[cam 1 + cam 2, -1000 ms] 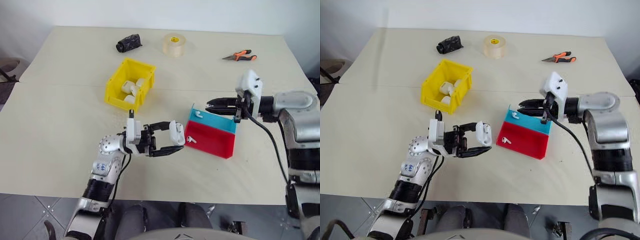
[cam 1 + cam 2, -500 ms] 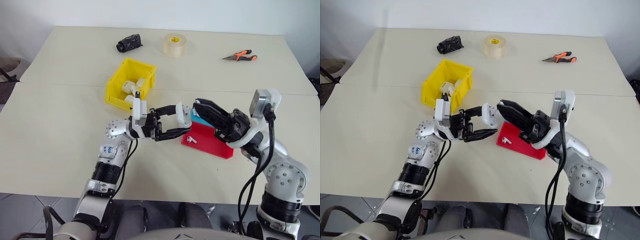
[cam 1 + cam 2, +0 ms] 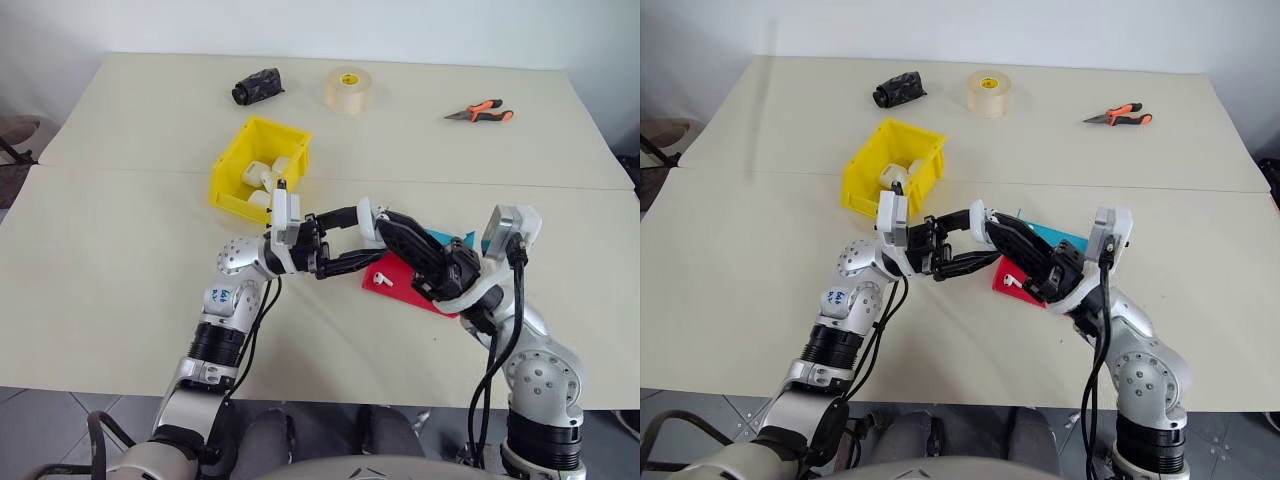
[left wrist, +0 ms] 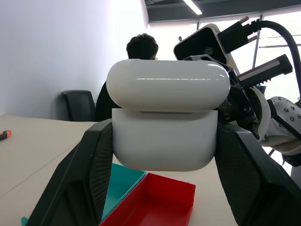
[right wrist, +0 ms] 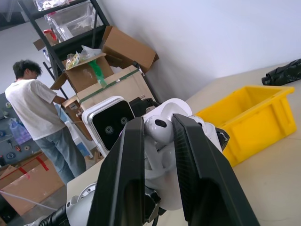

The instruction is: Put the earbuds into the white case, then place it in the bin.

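My left gripper (image 3: 352, 238) is shut on the white case (image 4: 164, 136), holding it up above the table between the bin and the tray. The case's rounded lid (image 4: 168, 84) sits above its body. My right gripper (image 3: 386, 224) reaches in from the right, with its tips right at the case. It is shut on one earbud (image 5: 157, 130), pinched between its fingers (image 5: 129, 165). Another earbud (image 3: 380, 281) lies on the red part of the tray. The yellow bin (image 3: 227, 170) stands behind my left arm and holds several white cases.
The red-and-blue tray (image 3: 412, 292) lies under my right forearm. At the far side of the table are a tape roll (image 3: 348, 88), a black object (image 3: 258, 85) and orange-handled pliers (image 3: 480, 110). A person (image 5: 35, 117) stands by shelves with cardboard boxes beyond the table.
My right arm swung in from the tray's far right side, rolled over and brought its fingertips up to the case. My left gripper lifted the case slightly up and right.
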Robot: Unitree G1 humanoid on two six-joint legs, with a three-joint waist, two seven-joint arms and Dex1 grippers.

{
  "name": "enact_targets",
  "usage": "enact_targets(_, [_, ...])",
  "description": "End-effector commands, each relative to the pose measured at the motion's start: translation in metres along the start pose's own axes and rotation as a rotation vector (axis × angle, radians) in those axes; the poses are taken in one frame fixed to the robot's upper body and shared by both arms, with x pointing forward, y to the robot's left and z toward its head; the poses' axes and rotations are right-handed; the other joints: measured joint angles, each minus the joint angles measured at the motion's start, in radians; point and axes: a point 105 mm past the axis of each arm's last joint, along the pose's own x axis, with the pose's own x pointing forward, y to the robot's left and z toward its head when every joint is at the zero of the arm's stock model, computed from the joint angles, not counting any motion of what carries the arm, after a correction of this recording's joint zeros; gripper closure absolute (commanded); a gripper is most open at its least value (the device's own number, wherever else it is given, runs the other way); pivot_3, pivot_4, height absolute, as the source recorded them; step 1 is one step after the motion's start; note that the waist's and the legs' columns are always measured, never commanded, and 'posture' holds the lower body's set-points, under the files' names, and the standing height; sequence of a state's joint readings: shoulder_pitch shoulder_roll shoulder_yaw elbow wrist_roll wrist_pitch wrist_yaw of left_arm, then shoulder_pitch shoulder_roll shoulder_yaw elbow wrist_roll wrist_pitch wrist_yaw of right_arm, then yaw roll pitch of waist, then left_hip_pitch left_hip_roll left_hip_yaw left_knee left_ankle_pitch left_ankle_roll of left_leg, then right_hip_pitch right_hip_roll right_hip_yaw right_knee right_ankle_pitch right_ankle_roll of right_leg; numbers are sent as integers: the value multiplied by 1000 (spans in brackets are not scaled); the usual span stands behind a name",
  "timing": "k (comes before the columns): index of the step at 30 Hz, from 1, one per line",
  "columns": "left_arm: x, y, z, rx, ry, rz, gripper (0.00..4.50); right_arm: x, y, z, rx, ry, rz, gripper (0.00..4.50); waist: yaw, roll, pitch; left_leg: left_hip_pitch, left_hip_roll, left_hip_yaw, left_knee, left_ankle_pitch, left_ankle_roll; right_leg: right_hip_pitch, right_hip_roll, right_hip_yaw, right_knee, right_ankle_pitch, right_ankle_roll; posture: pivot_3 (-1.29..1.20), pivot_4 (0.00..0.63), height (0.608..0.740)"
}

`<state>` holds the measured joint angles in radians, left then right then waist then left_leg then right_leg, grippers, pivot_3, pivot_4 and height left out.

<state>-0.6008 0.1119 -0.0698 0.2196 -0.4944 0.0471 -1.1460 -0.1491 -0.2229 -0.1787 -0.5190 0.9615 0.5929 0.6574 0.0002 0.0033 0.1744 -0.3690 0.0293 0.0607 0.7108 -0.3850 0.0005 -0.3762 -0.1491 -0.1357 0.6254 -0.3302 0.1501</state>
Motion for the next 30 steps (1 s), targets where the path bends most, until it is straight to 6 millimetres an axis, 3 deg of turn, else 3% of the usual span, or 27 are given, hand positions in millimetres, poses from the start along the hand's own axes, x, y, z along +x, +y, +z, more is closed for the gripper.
enact_targets(1, [5, -1, 27, 48, -106, 0, 1704, -5, -4, -10, -8, 39, -29, 4005, -1, 0, 0, 0, 0, 0, 0, 0, 0, 0, 0, 0, 0, 0, 0, 0, 150, 740])
enact_targets(3, [4, -1, 30, 36, -115, 3, 1704, -9, -8, -17, 15, 77, -45, 4005, 0, 0, 0, 0, 0, 0, 0, 0, 0, 0, 0, 0, 0, 0, 0, 0, 150, 740])
enact_targets(7, [2, 0, 30, 37, -105, 5, 1704, -14, -9, -19, 24, 106, -35, 2709, 1, 0, 0, 0, 0, -1, 0, 0, 0, 0, 0, 0, 0, 0, 0, 0, 150, 740])
enact_targets(13, [0, -1, 28, 38, -76, 2, 1704, -13, -12, -6, -59, 107, -26, 816, 1, 0, 0, 0, 0, 0, 0, 0, 0, 0, 0, 0, 0, 0, 0, 0, 150, 740])
enact_targets(16, [-8, 1, 27, 65, -20, 23, 1704, -18, -16, 4, -102, 116, -35, 816, 2, 0, 0, 0, 0, 0, 0, 0, 0, 0, 0, 0, 0, 0, 0, 0, 150, 740])
enact_targets(19, [-23, 6, 22, 116, 98, 63, 1704, -26, -21, 13, -183, 186, -40, 1493, 1, 0, 0, 0, 0, 0, 0, 0, 0, 0, 0, 0, -1, 0, 0, 0, 150, 740])
enact_targets(23, [-40, 14, 14, 199, 294, 104, 1704, -29, -17, 15, -299, 342, 43, 2818, 2, 0, 0, 0, 0, 1, -1, 0, 0, 0, 0, 1, -2, 0, 0, 0, 150, 740])
enact_targets(28, [-40, 7, 21, 187, 227, 56, 1704, -20, -12, 15, -335, 383, 104, 4478, 9, 0, 0, 0, 0, 1, 0, 0, 0, 0, 0, 0, -2, 0, 0, 0, 150, 740])
enact_targets(30, [-37, 2, 23, 183, 175, 32, 1704, -15, -11, 14, -348, 366, 119, 4478, 11, 0, 0, 0, 0, 1, 0, 0, 0, 0, 0, 0, -2, 0, 0, 0, 150, 740])
